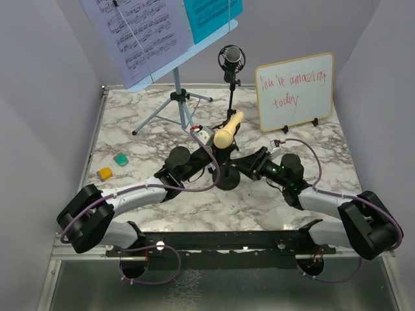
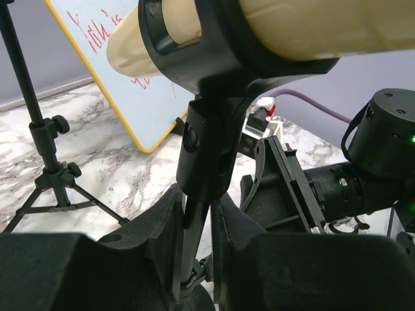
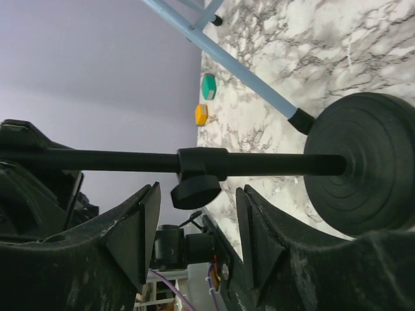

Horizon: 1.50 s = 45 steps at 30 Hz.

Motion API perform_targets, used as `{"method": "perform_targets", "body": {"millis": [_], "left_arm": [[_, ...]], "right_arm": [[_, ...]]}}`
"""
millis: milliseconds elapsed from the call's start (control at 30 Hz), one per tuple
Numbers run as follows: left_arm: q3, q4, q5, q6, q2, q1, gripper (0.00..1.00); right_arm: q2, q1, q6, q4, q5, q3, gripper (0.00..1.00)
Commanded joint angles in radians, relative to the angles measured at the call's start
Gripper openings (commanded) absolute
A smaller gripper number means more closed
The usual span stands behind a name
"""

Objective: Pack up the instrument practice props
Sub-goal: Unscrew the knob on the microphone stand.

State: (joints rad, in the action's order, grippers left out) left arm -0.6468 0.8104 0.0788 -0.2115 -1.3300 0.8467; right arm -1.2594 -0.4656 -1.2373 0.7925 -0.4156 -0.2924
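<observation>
A white marble-patterned tabletop [image 1: 227,210] with grey veins fills the middle of the top view, edged by a thin metal rim [image 1: 91,149] on the left. Plain pale lilac-grey walls [image 1: 39,97] close it in on the left, back and right.

At the upper left, the light-blue music rack [image 1: 178,78] stands on its tripod legs, carrying the printed music sheet [image 1: 139,32] with the cyan sheet [image 1: 211,16] beside it. Just right of it, at top centre, the black studio microphone [image 1: 231,59] stands upright on its small tripod. A wood-framed whiteboard [image 1: 295,91] with red writing leans at the upper right. At centre left, 1 green block [image 1: 120,159] and 1 orange block [image 1: 104,173] lie near each other on the marble.

In the middle of the frame, the cream handheld microphone [image 1: 228,129] sits tilted in the clip atop the black round-base pole [image 1: 227,177], whose disc rests on the marble between the 2 arms.

The left gripper [image 2: 194,220] is pinched onto that pole just below the clip, 1 finger on each side. The right gripper [image 3: 198,207] stands parted at a clamp knob partway up the pole, with gaps on both sides and no contact visible.
</observation>
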Motion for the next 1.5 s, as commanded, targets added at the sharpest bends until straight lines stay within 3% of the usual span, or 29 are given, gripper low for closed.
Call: {"method": "perform_targets", "body": {"millis": [0, 267, 667, 867, 1033, 1167, 1467], "left_arm": [[0.017, 0.009, -0.014, -0.003, -0.022, 0.009, 0.1], [0.021, 0.009, 0.004, 0.015, -0.023, 0.015, 0.0], [0.021, 0.006, 0.033, 0.013, -0.03, 0.017, 0.0], [0.015, 0.003, 0.044, 0.004, -0.038, 0.017, 0.0], [0.01, -0.016, 0.048, -0.006, -0.031, 0.017, 0.0], [0.004, -0.039, 0.054, -0.012, -0.024, 0.017, 0.0], [-0.025, -0.1, 0.09, -0.039, -0.027, 0.014, 0.0]], "right_arm": [[-0.014, -0.008, -0.029, 0.105, -0.031, 0.015, 0.55], [-0.002, -0.008, -0.039, 0.1, 0.024, 0.038, 0.49], [-0.048, -0.009, -0.09, 0.162, 0.046, 0.055, 0.39], [-0.058, -0.008, -0.079, 0.171, 0.037, 0.055, 0.29], [-0.069, -0.009, 0.033, 0.171, 0.0, 0.046, 0.18], [-0.087, -0.009, 0.149, 0.167, -0.04, 0.045, 0.01], [-0.119, -0.008, 0.406, 0.227, -0.129, 0.059, 0.01]]}}
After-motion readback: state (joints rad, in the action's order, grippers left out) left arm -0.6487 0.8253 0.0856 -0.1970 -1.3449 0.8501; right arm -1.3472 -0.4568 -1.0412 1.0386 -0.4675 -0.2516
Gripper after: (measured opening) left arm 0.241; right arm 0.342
